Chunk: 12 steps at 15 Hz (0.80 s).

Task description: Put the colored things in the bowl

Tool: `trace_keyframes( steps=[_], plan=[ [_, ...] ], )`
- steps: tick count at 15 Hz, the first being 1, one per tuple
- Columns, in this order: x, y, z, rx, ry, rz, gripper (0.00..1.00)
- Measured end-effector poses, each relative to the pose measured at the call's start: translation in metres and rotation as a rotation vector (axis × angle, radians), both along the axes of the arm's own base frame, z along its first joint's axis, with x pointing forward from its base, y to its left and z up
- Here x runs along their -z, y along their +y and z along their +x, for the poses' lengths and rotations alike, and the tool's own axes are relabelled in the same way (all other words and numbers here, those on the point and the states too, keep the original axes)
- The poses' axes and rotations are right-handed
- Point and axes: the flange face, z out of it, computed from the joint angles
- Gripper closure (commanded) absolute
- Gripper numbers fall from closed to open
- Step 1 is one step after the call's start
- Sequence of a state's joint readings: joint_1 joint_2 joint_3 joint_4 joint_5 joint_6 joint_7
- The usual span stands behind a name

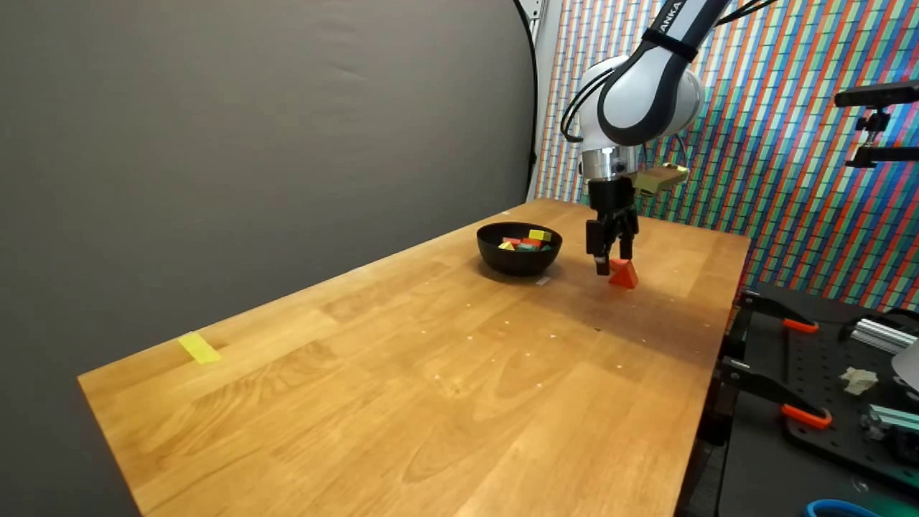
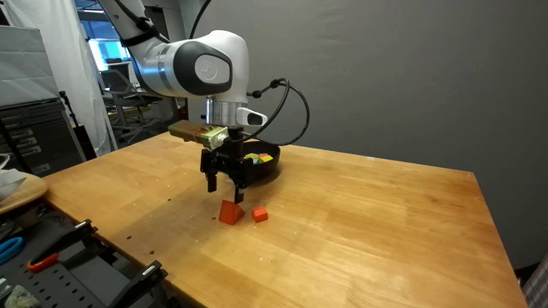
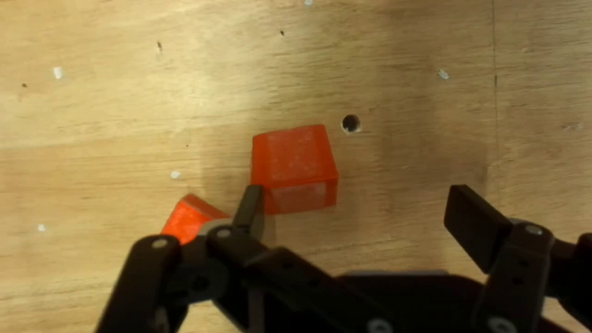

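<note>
The black bowl (image 1: pixel 502 262) already holds several colored blocks (image 1: pixel 530 243), so it presumably serves as the drop-off, standing near enough for a short carry. Two task pieces lie outside it on the tabletop (image 2: pixel 385 222): a red wedge (image 3: pixel 296 162), near the bowl but apart from it, and a small red cube (image 2: pixel 259 214), just beside the wedge. The end effector (image 2: pixel 225 195) hangs beside the bowl, pointing down, fingers (image 3: pixel 249 210) spread and gripping nothing, probably set to take the wedge first. One finger overlaps the wedge's edge in the wrist view; whether they touch cannot be told. The wedge looks off-centre in the spread, so a sideways shift would likely help before closing.

The wedge appears to rest on a flat face, ridge uppermost. That ridge seems to run past the bowl rather than toward it, roughly along the fingers' closing line. From above the outline is nearly square, so no long axis stands out.
</note>
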<state>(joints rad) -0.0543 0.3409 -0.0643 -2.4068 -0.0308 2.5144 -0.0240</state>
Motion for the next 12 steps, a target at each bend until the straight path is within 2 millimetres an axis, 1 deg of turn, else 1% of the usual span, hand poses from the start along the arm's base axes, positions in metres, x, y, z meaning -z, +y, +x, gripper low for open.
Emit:
trace_keyframes(
  steps=[5, 8, 12],
  plan=[
    [0.000, -0.005, -0.007, 0.040, -0.059, -0.012, 0.00],
    [-0.006, -0.014, -0.012, 0.093, -0.108, -0.029, 0.00],
    [-0.013, -0.026, -0.027, 0.158, -0.148, -0.046, 0.00]
  ],
)
